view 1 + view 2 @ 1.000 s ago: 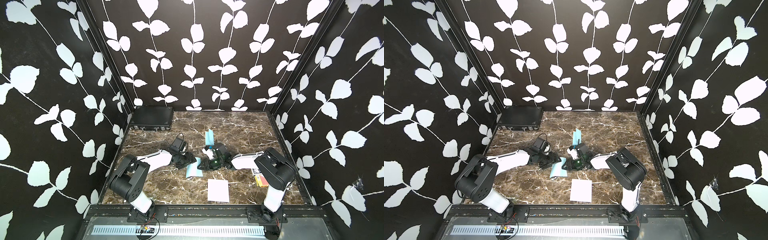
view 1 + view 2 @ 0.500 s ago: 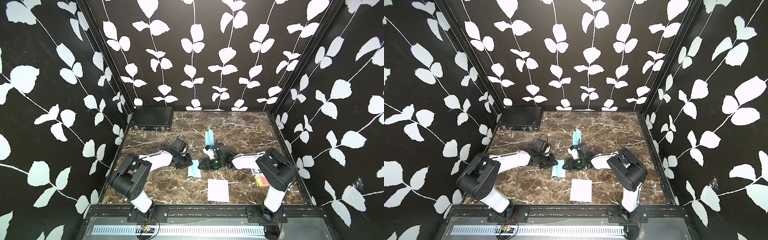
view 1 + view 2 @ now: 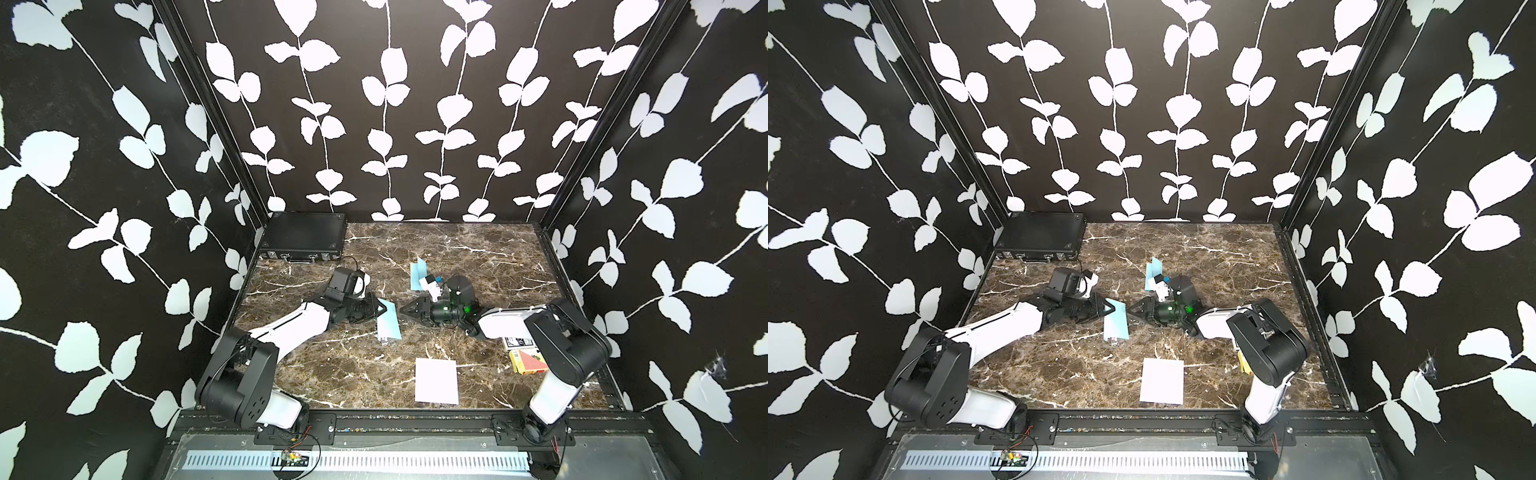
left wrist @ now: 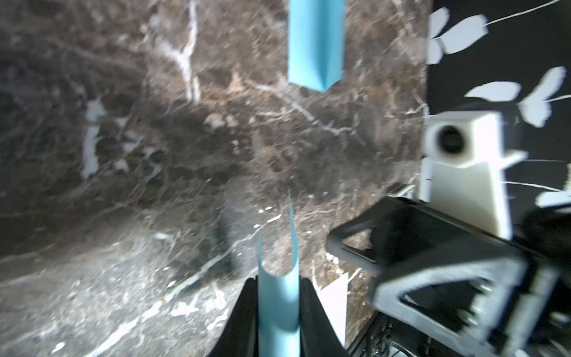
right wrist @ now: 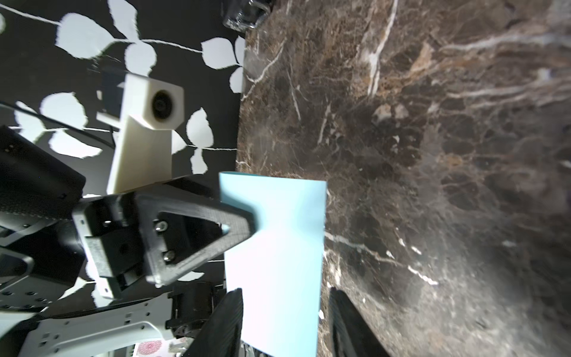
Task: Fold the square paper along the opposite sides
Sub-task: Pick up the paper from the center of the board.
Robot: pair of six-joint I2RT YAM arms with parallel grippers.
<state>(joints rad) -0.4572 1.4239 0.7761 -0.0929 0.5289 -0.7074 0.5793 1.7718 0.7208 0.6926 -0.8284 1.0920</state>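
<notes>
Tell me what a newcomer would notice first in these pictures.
Black walls with white leaves surround everything, but the eye goes to the middle of the marble table. There the left gripper pinches a folded blue paper, and the right gripper faces it with its jaws open. Next come a white sheet near the front edge and a black case in the far left corner.

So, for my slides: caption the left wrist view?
Left gripper pinches a curled light-blue paper sheet; another folded blue paper lies farther along the brown marble tabletop.
</notes>
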